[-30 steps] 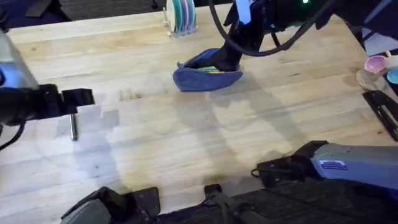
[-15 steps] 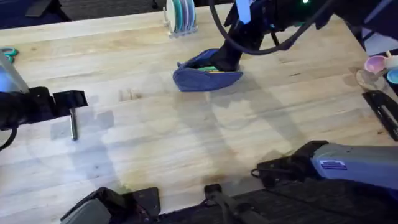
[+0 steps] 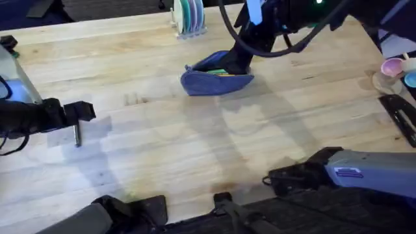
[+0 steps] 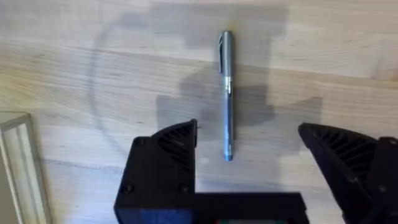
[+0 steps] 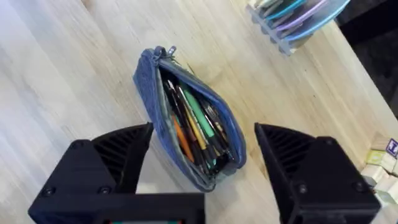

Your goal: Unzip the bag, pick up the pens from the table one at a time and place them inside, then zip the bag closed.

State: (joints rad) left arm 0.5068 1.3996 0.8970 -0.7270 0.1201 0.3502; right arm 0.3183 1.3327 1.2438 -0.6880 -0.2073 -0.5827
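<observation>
The blue-grey bag lies at the far middle of the table, its zipper open. In the right wrist view the bag gapes, with several pens inside, green and orange among them. My right gripper hovers open above it; from overhead the right gripper sits over the bag's far right end. One grey-silver pen lies at the table's left. My left gripper hangs open just over it, and the pen lies between the spread fingers, untouched.
A rack of coloured discs stands at the far edge behind the bag. A pink bowl and a black tool sit at the right edge. A pale wooden strip lies beside the left gripper.
The left gripper has shifted a little nearer over the silver pen, and its arm sits lower. The right arm and the bag have not moved.
</observation>
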